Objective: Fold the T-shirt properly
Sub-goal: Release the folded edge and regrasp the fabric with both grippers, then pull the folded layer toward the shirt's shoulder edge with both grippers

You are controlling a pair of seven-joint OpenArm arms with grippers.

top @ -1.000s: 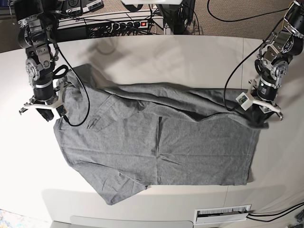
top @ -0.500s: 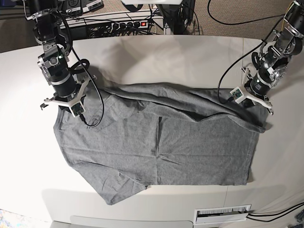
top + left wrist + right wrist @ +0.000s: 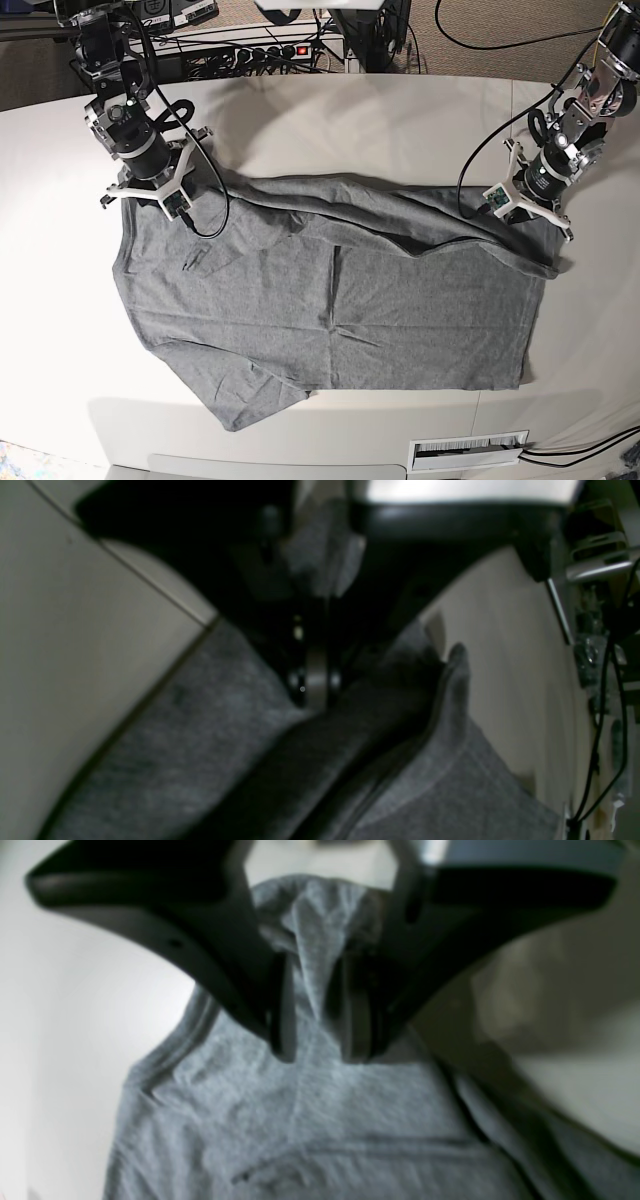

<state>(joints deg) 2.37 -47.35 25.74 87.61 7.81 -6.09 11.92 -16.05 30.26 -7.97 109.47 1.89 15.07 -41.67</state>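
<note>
- T-shirt (image 3: 330, 300), the plain grey short-sleeved cotton one, is lying spread out on the big white table (image 3: 380, 110) you are working at.
- Its far edge is sitting bunched up in a long ridge that is running across the table from one arm to the other.
- Your right gripper (image 3: 150, 200), the black one with a white frame on the base view's left, is open over the cloth near the shirt's far left corner.
- In the right wrist view you are seeing that gripper (image 3: 314, 1050) standing open, with grey cloth (image 3: 320, 1120) showing between the two dark fingers (image 3: 282, 1010).
- Your left gripper (image 3: 528, 212), on the base view's right, is pinching the far right corner of the shirt.
- In the left wrist view you are looking at that gripper (image 3: 314, 690) clamped on a fold of the grey cloth (image 3: 210, 740), with the fingers pressed close together.
- The near edge of the shirt is lying flat by the table's front, and one sleeve (image 3: 255, 395) is sticking out toward you at the lower left.
- A black power strip with a red switch (image 3: 270, 52) is sitting behind the table among black cables.
</note>
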